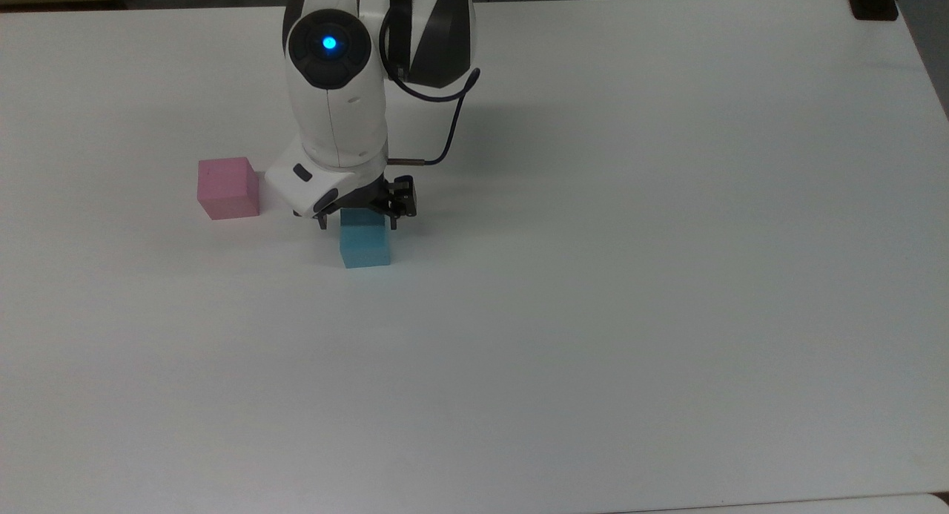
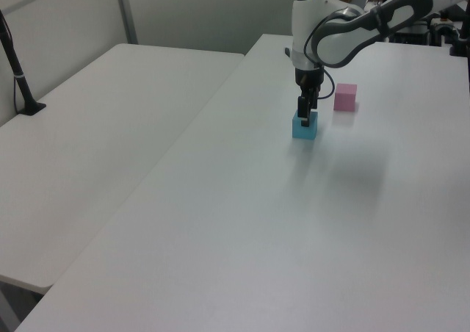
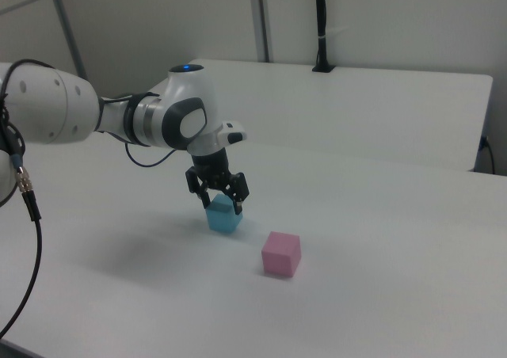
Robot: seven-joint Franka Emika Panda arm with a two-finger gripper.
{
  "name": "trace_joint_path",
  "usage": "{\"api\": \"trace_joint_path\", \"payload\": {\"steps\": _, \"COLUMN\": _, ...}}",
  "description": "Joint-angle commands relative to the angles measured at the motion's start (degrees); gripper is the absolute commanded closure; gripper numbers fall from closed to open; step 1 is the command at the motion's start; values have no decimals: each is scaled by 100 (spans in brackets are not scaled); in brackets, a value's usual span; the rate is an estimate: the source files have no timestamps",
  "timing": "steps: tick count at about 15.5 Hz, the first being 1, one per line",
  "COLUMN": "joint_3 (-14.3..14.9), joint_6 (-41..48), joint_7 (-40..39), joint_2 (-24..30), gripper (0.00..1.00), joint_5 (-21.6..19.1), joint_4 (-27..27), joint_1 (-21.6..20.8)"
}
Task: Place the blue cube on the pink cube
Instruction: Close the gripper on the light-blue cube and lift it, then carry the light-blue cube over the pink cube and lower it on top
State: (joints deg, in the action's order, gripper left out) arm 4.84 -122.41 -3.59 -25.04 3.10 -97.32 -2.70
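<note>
White table [image 1: 667, 277] is carrying two small cubes and is serving as the work surface; a second white table [image 2: 95, 134] is standing beside it on the left view's left, with a grey partition wall [image 2: 213, 9] behind. Landmark: the blue cube [image 1: 365, 245], which is resting flat on the first table. White robot arm [image 1: 337, 91] is reaching down over that cube, a blue light [image 1: 329, 44] glowing on its joint and a dark cable [image 1: 445, 136] looping beside it. Black gripper [image 1: 358, 222] is sitting directly at the top of the blue cube, its fingers spread apart and straddling the cube's upper edges, one finger [image 3: 203, 202] on either side; whether they are touching the cube's faces cannot be told. Pink cube [image 1: 227, 188] is lying on the table apart from the blue cube, toward the top view's left and slightly farther back; in the right view it [image 3: 281, 253] is sitting nearer the camera than the blue cube [image 3: 223, 215]
</note>
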Motion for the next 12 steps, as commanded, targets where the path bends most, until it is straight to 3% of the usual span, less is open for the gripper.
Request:
{"api": "trace_joint_path", "payload": {"steps": 1, "joint_3": 34, "joint_6": -266, "joint_7": 175, "joint_2": -106, "gripper": 63, "joint_5": 94, "joint_4": -15, "joint_1": -47}}
{"api": "trace_joint_path", "payload": {"steps": 3, "joint_3": 34, "joint_6": -152, "joint_7": 87, "joint_2": 120, "gripper": 79, "joint_5": 94, "joint_4": -15, "joint_1": 32}}
{"api": "trace_joint_path", "payload": {"steps": 7, "joint_3": 34, "joint_6": 647, "joint_7": -772, "joint_2": 692, "gripper": 79, "joint_5": 94, "joint_4": 3, "joint_1": 541}}
{"api": "trace_joint_path", "payload": {"steps": 12, "joint_3": 34, "joint_6": 701, "joint_7": -1134, "joint_2": 764, "gripper": 77, "joint_5": 418, "joint_4": -41, "joint_1": 1104}}
